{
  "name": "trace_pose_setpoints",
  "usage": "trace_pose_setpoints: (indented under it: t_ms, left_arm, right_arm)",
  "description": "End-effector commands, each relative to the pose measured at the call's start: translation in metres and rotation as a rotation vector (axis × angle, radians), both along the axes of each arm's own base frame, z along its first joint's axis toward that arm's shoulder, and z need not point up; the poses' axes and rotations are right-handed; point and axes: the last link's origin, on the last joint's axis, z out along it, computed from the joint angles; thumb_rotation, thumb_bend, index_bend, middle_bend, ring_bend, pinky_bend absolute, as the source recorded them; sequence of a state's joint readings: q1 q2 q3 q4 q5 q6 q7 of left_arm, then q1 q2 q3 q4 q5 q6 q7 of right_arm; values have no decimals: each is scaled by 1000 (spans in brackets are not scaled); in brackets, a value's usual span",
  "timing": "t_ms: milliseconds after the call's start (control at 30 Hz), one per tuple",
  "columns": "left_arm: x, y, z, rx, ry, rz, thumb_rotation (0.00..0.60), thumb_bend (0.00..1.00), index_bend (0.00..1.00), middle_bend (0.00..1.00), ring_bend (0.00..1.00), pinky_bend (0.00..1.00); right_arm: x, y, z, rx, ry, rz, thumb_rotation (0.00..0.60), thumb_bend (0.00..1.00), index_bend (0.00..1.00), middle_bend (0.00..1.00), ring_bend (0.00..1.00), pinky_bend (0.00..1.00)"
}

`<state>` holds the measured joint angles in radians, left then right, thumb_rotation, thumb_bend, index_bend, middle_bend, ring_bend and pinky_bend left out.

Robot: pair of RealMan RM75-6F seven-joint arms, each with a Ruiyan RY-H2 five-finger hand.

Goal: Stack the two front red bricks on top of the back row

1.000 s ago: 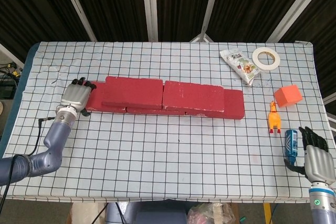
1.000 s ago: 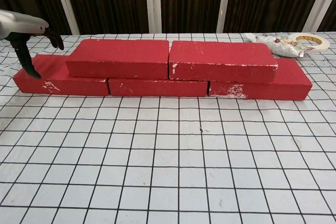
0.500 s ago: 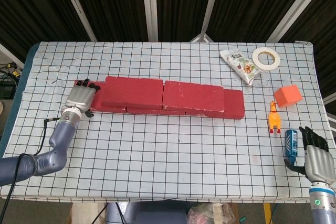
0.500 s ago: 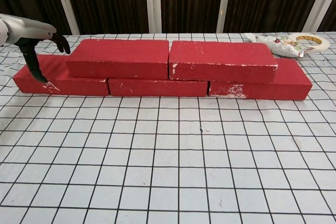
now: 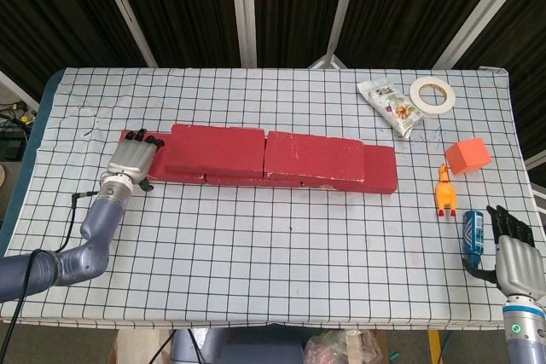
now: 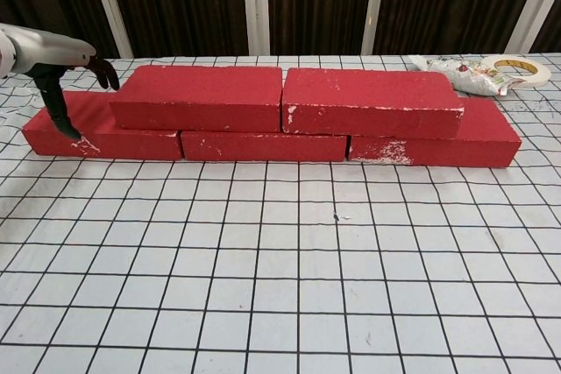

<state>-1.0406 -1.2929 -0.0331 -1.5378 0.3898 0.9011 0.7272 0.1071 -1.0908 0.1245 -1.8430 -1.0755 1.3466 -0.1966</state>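
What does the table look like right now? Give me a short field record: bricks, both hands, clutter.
upper bricks: two red bricks side by side on the bottom row
bottom row: three red bricks, ends sticking out both sides
left hand: at the row's left end, over the left bottom brick
right hand: near table's front right corner, beside blue bottle
clutter: tape roll, snack packet, orange block, rubber chicken

We take the back row (image 6: 263, 144) as our landmark; two bricks (image 6: 289, 98) lie on top of it, side by side; our left hand (image 5: 133, 158) sits at its left end; the tape roll (image 5: 432, 94) lies behind, far right.
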Motion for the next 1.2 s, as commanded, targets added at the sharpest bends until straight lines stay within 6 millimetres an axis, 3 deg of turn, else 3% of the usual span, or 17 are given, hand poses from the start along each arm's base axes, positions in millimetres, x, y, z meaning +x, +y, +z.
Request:
trace_pose_setpoints:
  t_ms: [33, 1200]
  left_arm:
    - [1, 0, 0, -2, -2, -2, 600, 0, 192, 145, 29, 93]
    - [3, -7, -2, -27, -9, 2, 600, 0, 195, 146, 29, 93]
  right_arm:
    - [0, 0, 0, 0, 0, 1, 600, 236, 49, 0, 0, 0]
    - [-1, 1, 2, -4, -4, -4, 600, 236, 49, 0, 0, 0]
